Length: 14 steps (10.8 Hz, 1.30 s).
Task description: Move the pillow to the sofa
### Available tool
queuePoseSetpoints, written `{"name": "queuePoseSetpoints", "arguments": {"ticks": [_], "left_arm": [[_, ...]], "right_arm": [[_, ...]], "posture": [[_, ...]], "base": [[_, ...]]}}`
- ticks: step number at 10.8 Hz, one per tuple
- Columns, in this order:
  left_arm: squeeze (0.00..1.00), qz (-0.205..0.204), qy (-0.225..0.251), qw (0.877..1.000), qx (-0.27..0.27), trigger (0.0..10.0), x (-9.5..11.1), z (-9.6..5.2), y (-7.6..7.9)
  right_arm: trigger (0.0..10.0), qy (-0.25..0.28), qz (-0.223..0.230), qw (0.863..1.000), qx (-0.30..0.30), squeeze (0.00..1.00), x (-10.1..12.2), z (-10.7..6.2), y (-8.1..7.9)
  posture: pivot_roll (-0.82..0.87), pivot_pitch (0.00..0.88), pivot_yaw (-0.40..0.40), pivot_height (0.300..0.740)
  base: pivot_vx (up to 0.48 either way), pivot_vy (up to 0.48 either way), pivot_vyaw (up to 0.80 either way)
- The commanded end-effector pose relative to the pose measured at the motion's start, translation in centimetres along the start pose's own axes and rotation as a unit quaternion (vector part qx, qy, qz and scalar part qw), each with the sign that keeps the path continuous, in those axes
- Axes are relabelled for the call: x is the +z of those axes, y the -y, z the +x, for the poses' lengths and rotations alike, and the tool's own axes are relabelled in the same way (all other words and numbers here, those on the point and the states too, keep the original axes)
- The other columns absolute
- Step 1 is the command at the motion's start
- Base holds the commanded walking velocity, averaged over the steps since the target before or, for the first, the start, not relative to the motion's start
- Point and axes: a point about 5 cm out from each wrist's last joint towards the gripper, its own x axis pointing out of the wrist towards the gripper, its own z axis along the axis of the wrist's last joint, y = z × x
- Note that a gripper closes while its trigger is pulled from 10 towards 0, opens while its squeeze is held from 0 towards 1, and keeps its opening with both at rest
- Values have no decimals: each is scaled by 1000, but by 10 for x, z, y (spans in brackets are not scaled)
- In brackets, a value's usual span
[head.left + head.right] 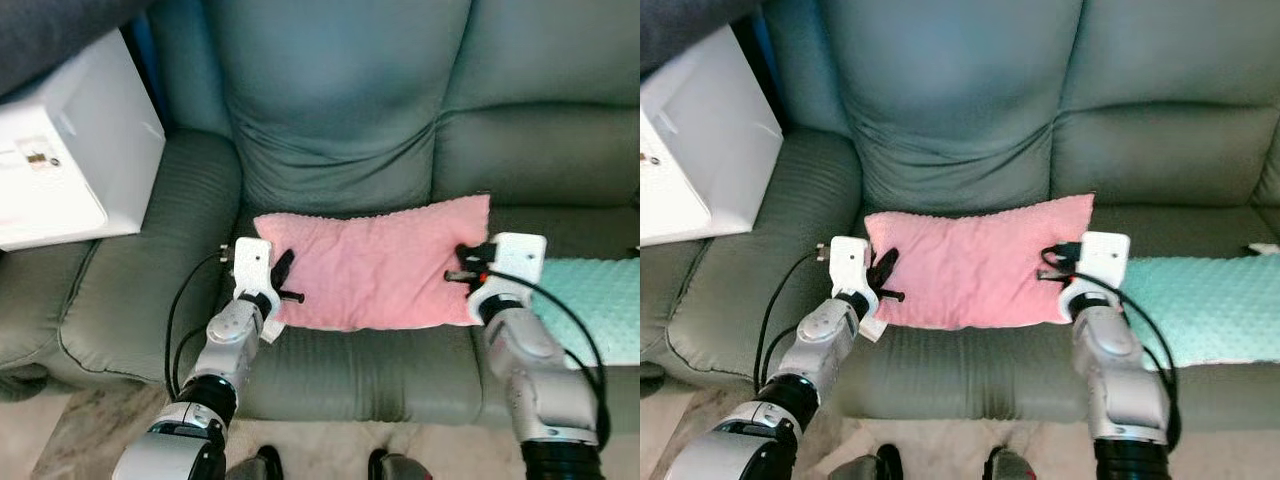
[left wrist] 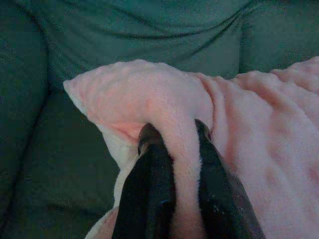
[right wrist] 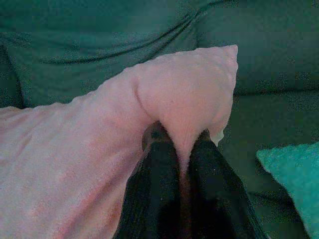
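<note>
Pillow on sofa seat, left tool and right tool each pinching an end edge

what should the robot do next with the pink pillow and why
Probably open both grippers and let go. The pink pillow already lies over the sofa seat, and the left gripper and right gripper each pinch a fold at opposite ends. Whether it rests fully on the cushion is hard to tell, so lower slightly first.
</note>
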Motion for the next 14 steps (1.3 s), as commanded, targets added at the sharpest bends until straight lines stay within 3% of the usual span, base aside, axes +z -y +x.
{"name": "queuePoseSetpoints", "arguments": {"ticks": [1,6,8,10,14], "left_arm": [[0,14,3,1000,16,10000,3,2,-3],[0,19,1,999,43,10000,6,7,-3],[0,4,6,998,65,10000,13,11,-6],[0,-18,30,996,80,10000,33,19,-7],[0,-37,44,995,78,10000,47,27,2]], "right_arm": [[10000,-3,0,1000,2,0,-6,4,-2],[10000,-23,21,999,-43,0,-25,27,15],[10000,-16,15,998,-51,0,-20,38,21],[10000,31,4,998,-48,0,-2,47,23],[10000,53,-4,997,-54,0,5,51,33]], "posture": [[-200,309,73,740],[-184,399,93,740],[-183,411,98,740],[-193,409,100,740],[-206,413,99,740]], "base": [[0,0,0],[0,0,0],[0,0,0],[0,0,0],[0,0,0]]}}
